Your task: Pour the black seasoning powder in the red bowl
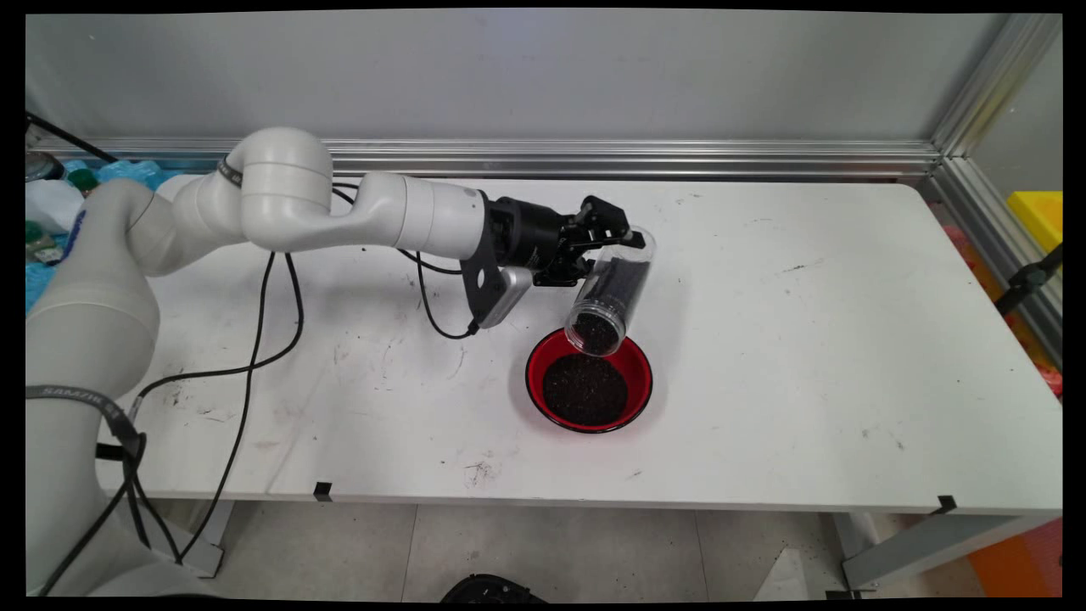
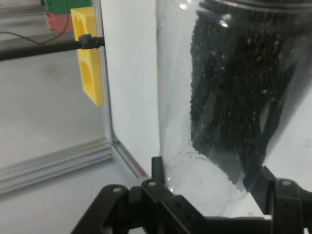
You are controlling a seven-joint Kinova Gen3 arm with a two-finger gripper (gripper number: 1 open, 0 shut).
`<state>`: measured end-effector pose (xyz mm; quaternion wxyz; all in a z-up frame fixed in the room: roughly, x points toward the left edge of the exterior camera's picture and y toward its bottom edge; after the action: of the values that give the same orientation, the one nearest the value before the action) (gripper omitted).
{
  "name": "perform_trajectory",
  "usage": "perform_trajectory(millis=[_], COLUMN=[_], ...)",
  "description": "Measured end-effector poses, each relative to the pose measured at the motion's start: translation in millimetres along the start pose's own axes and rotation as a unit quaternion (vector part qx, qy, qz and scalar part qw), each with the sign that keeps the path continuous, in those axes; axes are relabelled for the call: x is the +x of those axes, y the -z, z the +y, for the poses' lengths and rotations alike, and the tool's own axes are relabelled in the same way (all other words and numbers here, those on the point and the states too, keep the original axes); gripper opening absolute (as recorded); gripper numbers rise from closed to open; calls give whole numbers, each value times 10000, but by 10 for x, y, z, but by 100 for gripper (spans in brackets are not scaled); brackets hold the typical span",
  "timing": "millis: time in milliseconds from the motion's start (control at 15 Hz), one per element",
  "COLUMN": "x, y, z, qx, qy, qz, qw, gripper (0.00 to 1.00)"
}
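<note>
Claw (image 1: 604,243) clamped on clear jar (image 1: 612,288), fingers closed around its upper body near the base end. Jar tipped mouth-down over red bowl (image 1: 636,365), mouth just above the bowl's far rim. Dark grains (image 1: 585,390) piled in bowl, more inside the jar sliding toward the mouth. To pour clean, judge: keep mouth inside the rim line, tilt slow, hold grip firm since the jar looks slick. Bowl sits mid-bench (image 1: 806,339). Black cables (image 1: 254,339) hang left, well apart. Yellow block (image 2: 87,63) beyond bench edge. Nothing near the bowl blocks the pour.
</note>
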<state>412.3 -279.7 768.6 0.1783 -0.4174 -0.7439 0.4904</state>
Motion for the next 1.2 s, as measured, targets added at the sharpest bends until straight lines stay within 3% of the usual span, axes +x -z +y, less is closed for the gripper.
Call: perform_trajectory(millis=[333,600,800,1200], x=[-98,-187,-259,-451], y=[76,145,188,228], z=[-139,-242,-325,-514], qx=[-297,-537,-740,-993], qy=[676,1198,1709,2781], qz=[128,206,249,232], qw=[9972,9911,9822,9551], gripper=[0,0,0,0])
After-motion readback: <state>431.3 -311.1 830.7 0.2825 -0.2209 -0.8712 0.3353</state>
